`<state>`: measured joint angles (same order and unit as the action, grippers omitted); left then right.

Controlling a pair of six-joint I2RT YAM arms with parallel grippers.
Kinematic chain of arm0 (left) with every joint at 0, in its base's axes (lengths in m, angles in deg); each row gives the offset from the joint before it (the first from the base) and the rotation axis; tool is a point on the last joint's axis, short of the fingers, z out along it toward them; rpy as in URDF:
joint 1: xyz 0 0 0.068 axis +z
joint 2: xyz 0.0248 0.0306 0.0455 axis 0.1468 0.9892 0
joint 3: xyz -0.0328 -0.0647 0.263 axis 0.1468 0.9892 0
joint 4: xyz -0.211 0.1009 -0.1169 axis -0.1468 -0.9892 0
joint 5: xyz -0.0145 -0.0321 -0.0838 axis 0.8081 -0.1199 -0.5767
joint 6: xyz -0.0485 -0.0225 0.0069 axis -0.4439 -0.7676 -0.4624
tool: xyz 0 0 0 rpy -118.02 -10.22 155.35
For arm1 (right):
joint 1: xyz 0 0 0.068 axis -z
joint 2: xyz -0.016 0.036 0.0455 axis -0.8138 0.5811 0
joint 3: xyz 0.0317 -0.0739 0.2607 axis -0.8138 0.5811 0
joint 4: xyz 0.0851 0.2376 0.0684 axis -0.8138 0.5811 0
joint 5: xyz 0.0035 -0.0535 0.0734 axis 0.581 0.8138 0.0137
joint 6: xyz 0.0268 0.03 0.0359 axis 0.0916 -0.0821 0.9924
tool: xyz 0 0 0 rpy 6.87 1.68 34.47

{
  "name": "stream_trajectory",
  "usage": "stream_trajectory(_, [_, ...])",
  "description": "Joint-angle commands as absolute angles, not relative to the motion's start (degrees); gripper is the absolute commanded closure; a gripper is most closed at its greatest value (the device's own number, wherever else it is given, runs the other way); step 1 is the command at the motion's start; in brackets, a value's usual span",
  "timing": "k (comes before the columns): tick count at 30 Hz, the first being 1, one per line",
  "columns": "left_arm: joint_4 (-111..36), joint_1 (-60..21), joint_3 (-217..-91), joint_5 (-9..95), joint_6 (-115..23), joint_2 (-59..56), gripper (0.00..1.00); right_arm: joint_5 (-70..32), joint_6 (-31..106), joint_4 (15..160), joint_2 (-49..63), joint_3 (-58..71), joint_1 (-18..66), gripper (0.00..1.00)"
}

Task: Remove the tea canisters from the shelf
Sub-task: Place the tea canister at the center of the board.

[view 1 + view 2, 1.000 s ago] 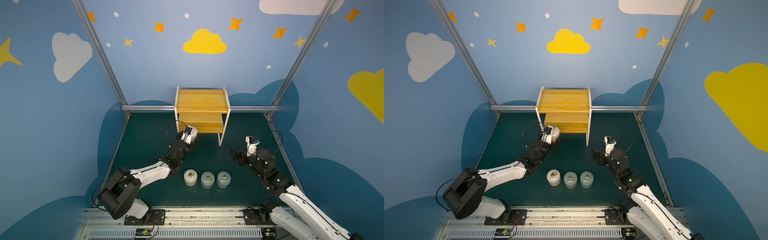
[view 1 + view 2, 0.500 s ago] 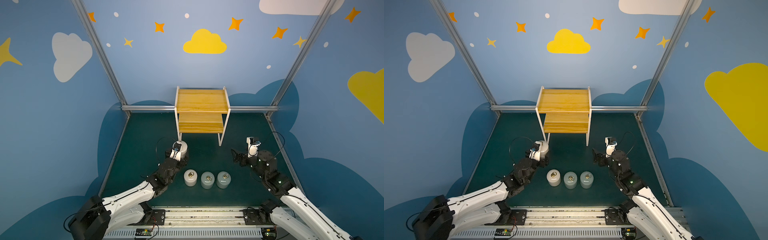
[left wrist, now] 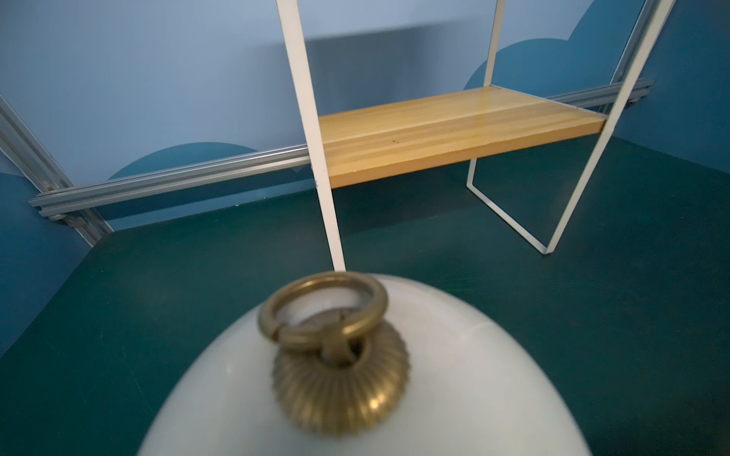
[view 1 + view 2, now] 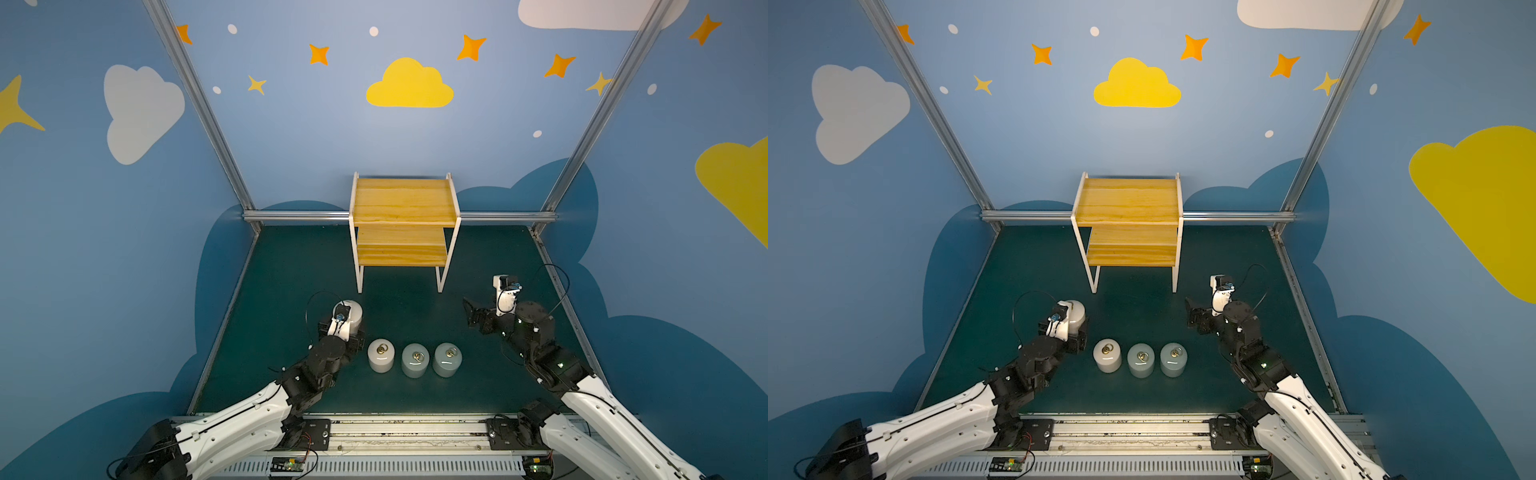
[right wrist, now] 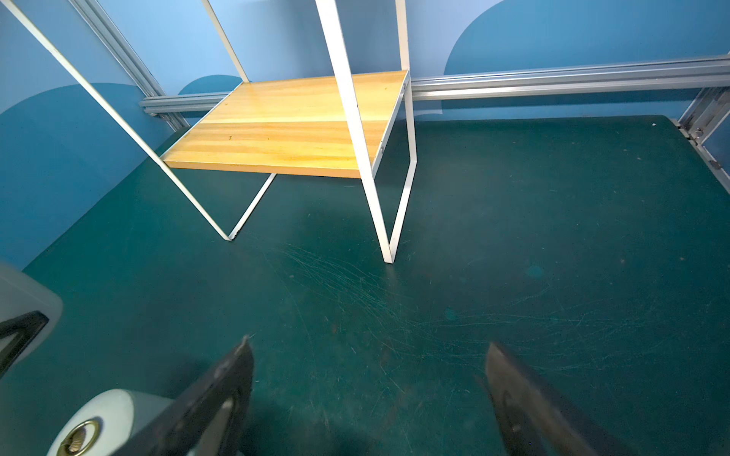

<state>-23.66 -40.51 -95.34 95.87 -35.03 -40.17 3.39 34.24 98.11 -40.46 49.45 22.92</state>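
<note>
The shelf (image 4: 403,203) (image 4: 1127,203) stands at the back of the green mat, and both of its wooden boards are bare. Three tea canisters stand in a row near the front: a white one (image 4: 380,355) (image 4: 1107,355) and two blue-grey ones (image 4: 415,360) (image 4: 447,359). My left gripper (image 4: 353,328) is shut on another white canister (image 4: 352,313) (image 3: 454,375), just behind and left of that row. Its brass ring (image 3: 322,312) shows low in the left wrist view, and the fingers are hidden. My right gripper (image 4: 473,316) (image 5: 369,349) hangs open and empty to the right of the row.
Aluminium rails (image 4: 299,216) run along the back and sides of the mat, with blue walls behind them. The shelf's white legs (image 4: 360,282) reach the mat behind the held canister. A mounting rail (image 4: 407,432) crosses the front edge.
My left arm has drawn back from the shelf's lower board toward the front, carrying the white canister to a spot beside the row. The right arm has barely shifted.
</note>
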Motion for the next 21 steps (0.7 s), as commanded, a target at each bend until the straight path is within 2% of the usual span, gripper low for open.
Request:
stream_trajectory(1, [-23.7,-41.3,-94.9,98.8,-38.4,-42.8,0.44,3.9,33.6,98.8,-40.5,48.5,23.3,0.06])
stream_trajectory(11, [-27.6,-43.1,-91.1,101.8,-43.1,-45.8,0.44,3.9,33.5,99.5,-41.1,48.7,23.4,0.06])
stream_trajectory(21, [-27.8,-43.8,-87.4,100.4,-46.7,-46.0,0.44,4.1,33.4,99.5,-40.9,49.0,23.8,0.06])
